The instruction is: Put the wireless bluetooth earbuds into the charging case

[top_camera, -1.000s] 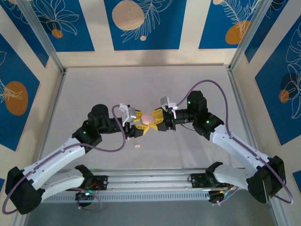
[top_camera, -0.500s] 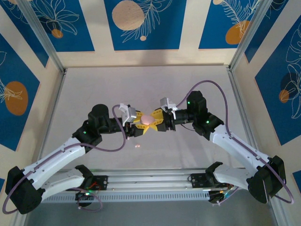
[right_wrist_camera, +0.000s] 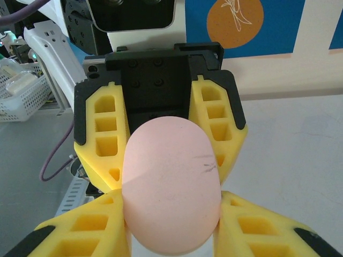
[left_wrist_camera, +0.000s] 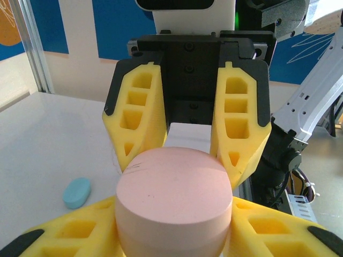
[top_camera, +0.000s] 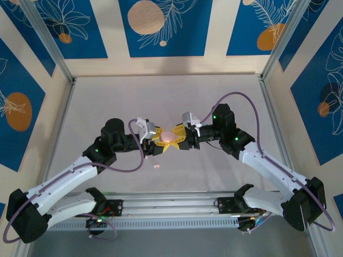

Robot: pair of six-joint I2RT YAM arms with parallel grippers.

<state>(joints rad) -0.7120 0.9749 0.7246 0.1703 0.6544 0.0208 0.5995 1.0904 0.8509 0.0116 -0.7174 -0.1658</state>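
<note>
Both grippers clamp the pink charging case (top_camera: 168, 136) in the top view, left gripper (top_camera: 159, 140) at 9 o'clock, right gripper (top_camera: 178, 138) at 3, a pink earbud (top_camera: 156, 166) on the tabletop (top_camera: 177, 96) at 7. Left wrist: a pale blue charging case at 8 o'clock. Right wrist: yellow fingers (right_wrist_camera: 102, 134) pinch the case.

The charging case (left_wrist_camera: 174, 201) is pale pink; left hand (top_camera: 162, 141) and right hand (top_camera: 175, 138) have yellow fingers. Wall panels (top_camera: 161, 27) are blue with white leaf outlines.

Pink, rounded charging case (left_wrist_camera: 172, 206) up in the air, closed, while a pale blue charging case and a tiny pink earbud (top_camera: 156, 166) lie loose on the tabletop (left_wrist_camera: 43, 139).
</note>
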